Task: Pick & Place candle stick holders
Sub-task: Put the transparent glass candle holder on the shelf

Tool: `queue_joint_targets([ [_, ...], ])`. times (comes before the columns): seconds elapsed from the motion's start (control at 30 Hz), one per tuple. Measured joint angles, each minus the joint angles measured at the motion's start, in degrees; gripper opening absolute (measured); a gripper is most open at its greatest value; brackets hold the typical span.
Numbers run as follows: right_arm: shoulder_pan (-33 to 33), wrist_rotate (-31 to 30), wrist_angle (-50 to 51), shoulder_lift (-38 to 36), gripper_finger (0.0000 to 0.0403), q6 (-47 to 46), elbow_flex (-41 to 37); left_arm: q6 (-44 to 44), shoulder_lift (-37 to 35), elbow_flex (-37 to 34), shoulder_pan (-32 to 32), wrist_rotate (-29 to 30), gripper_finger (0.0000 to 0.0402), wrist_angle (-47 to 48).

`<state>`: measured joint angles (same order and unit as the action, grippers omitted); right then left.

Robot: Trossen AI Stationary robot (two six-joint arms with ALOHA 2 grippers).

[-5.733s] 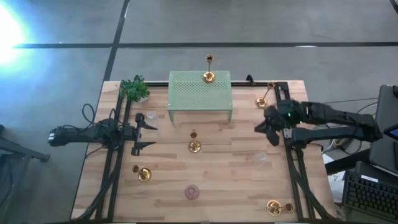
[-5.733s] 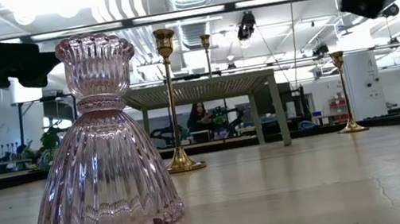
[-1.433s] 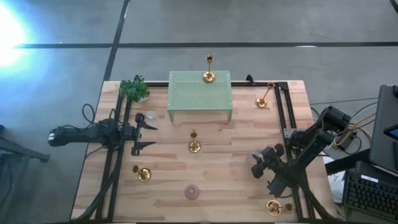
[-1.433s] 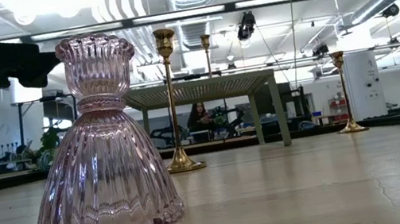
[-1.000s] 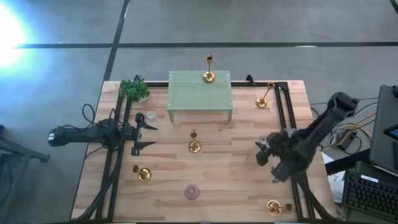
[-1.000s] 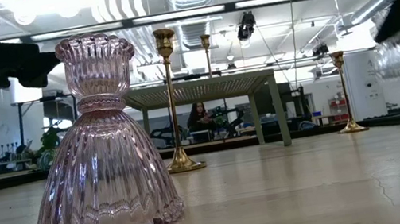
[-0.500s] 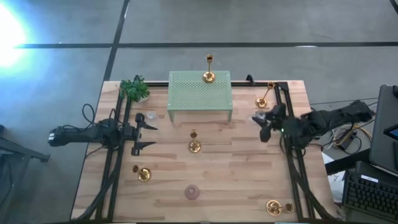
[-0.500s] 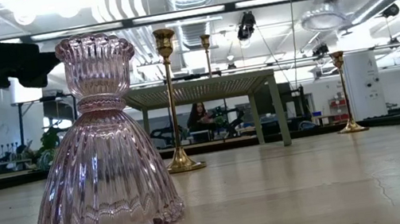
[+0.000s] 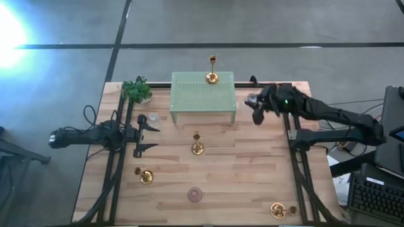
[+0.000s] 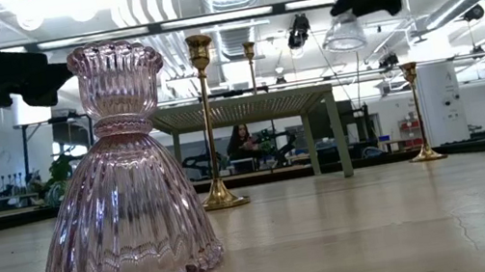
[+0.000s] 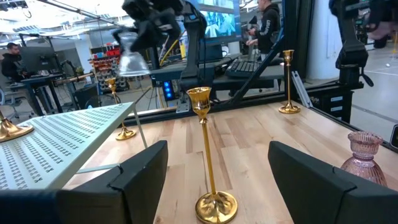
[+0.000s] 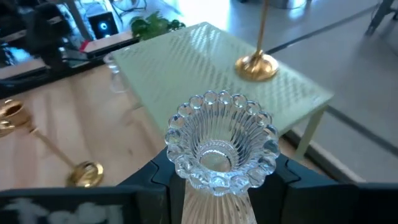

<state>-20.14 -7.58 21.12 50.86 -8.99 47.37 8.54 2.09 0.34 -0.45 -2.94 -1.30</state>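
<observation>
High view: the right gripper (image 9: 255, 108), right of centre beside the green perforated stand (image 9: 203, 96), is clamping a clear glass candle holder (image 9: 250, 100), apparently bound for it. Low view: it's hanging aloft, upper right. Left wrist view: the left gripper (image 11: 211, 180) is waiting, fingers spread, facing a brass candlestick (image 11: 208, 163).

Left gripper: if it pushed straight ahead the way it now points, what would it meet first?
Probably the brass candlestick standing midway ahead of the open left gripper; in the high view it stands slightly off the line, so this is uncertain. The pink glass holder sits well off to one side.
</observation>
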Motion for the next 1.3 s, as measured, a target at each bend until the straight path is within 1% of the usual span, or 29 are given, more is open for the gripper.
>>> queue_joint_targets([
  [0.13, -5.57, 5.28, -0.15, 6.78, 0.012, 5.56, 6.73, 0.0, -0.01, 0.0, 0.0, 0.0, 0.0282, 0.0],
  [0.27, -9.75, 9.76, -0.09, 14.62, 0.012, 10.42, 13.24, 0.0, 0.0, 0.0, -0.02, 0.0, 0.0282, 0.0],
  [0.37, -12.24, 11.84, -0.11, 20.02, 0.012, 12.81, 17.17, 0.0, -0.02, 0.0, -0.02, 0.0, 0.0282, 0.0],
  [0.5, -14.95, 14.72, -0.91, 26.32, 0.012, 15.05, 20.54, 0.0, -0.02, 0.0, 0.0, -0.01, 0.0282, -0.01],
  [0.63, -17.46, 15.53, -3.77, 30.54, 0.012, 15.97, 21.51, 0.0, 0.0, 0.0, 0.0, 0.0, 0.0282, 0.0],
  [0.73, -19.31, 16.84, -7.59, 32.51, 0.012, 16.24, 20.89, 0.0, 0.0, 0.0, -0.02, 0.0, 0.0282, 0.0],
  [0.83, -20.77, 18.21, -9.22, 34.16, 0.012, 15.58, 20.53, 0.0, -0.02, 0.0, -0.01, 0.0, 0.0282, 0.0],
  [1.0, -21.34, 19.88, -9.69, 36.95, 0.012, 15.82, 20.32, 0.0, -0.02, 0.0, 0.0, 0.0, 0.0282, -0.02],
  [1.3, -21.98, 20.01, -10.73, 40.36, 0.012, 17.27, 22.12, 0.01, -0.01, 0.0, 0.0, 0.0, 0.0282, 0.0],
])
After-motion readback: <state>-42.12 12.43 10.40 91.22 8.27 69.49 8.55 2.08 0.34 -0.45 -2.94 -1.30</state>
